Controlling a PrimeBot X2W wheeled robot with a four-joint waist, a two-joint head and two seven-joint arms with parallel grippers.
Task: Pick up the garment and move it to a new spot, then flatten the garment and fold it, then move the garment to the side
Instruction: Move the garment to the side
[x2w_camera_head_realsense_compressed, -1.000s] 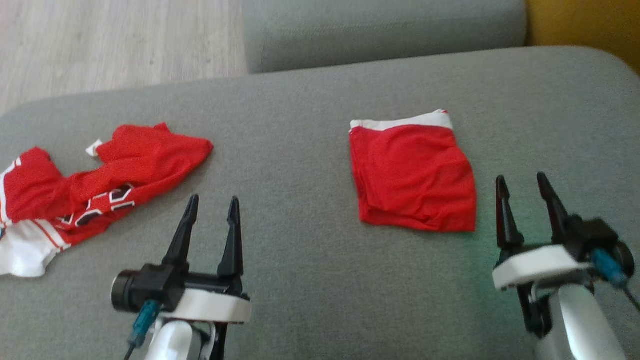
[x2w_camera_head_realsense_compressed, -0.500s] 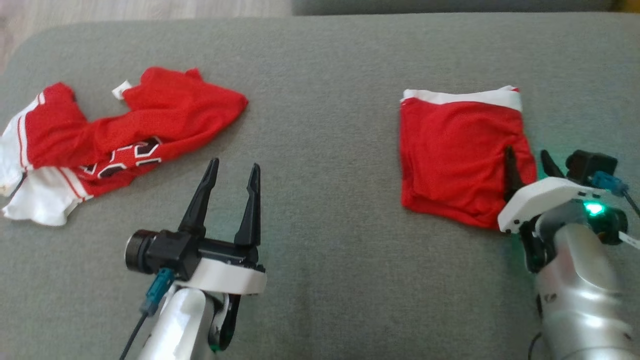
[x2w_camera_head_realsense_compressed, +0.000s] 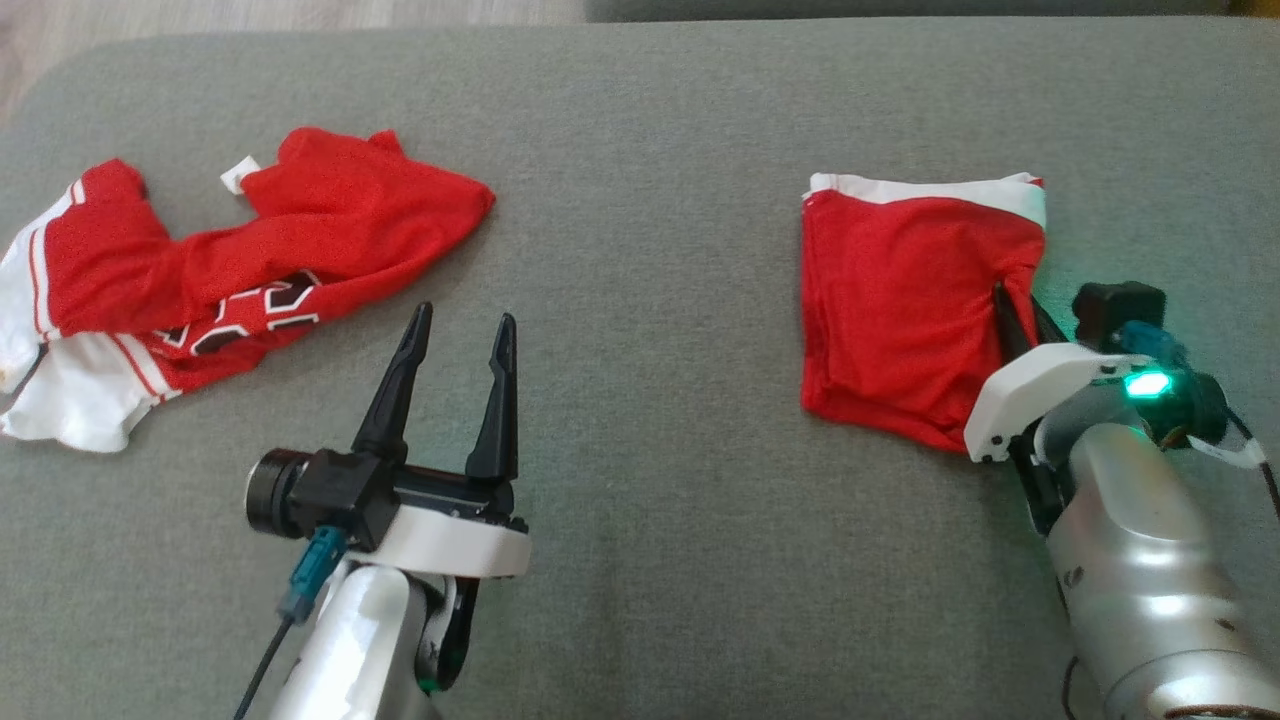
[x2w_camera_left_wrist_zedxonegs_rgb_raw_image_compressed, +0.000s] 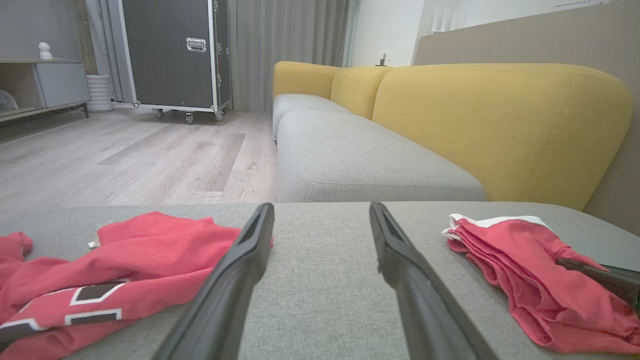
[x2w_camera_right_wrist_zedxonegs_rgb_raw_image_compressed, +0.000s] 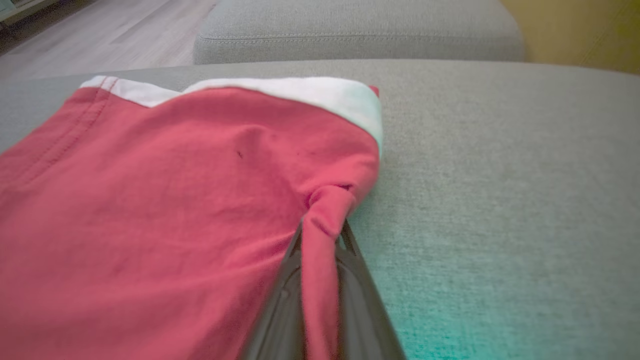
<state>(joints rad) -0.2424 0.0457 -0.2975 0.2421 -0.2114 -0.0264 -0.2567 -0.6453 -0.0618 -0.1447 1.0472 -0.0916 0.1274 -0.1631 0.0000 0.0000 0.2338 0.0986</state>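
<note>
The garment (x2w_camera_head_realsense_compressed: 900, 300) is a folded red piece with a white band along its far edge, lying flat on the right of the grey cushion (x2w_camera_head_realsense_compressed: 650, 200). My right gripper (x2w_camera_head_realsense_compressed: 1015, 305) is at its right edge, shut on a pinched fold of the red cloth. In the right wrist view the cloth (x2w_camera_right_wrist_zedxonegs_rgb_raw_image_compressed: 175, 200) bunches between the fingertips of that gripper (x2w_camera_right_wrist_zedxonegs_rgb_raw_image_compressed: 325, 227). My left gripper (x2w_camera_head_realsense_compressed: 463, 318) hovers open near the middle left, holding nothing. The left wrist view shows its spread fingers (x2w_camera_left_wrist_zedxonegs_rgb_raw_image_compressed: 321, 210) and the garment (x2w_camera_left_wrist_zedxonegs_rgb_raw_image_compressed: 505, 255) to the right.
A crumpled red and white jersey (x2w_camera_head_realsense_compressed: 250, 250) lies at the cushion's left, also seen from the left wrist (x2w_camera_left_wrist_zedxonegs_rgb_raw_image_compressed: 125, 270). Beyond are another grey seat (x2w_camera_left_wrist_zedxonegs_rgb_raw_image_compressed: 350, 160), a yellow backrest (x2w_camera_left_wrist_zedxonegs_rgb_raw_image_compressed: 500, 125), wood floor (x2w_camera_left_wrist_zedxonegs_rgb_raw_image_compressed: 125, 150) and a black wheeled case (x2w_camera_left_wrist_zedxonegs_rgb_raw_image_compressed: 175, 50).
The head camera tilted down early on. My right gripper moved forward to the folded garment's right edge and shut on it. The left gripper stayed open in place.
</note>
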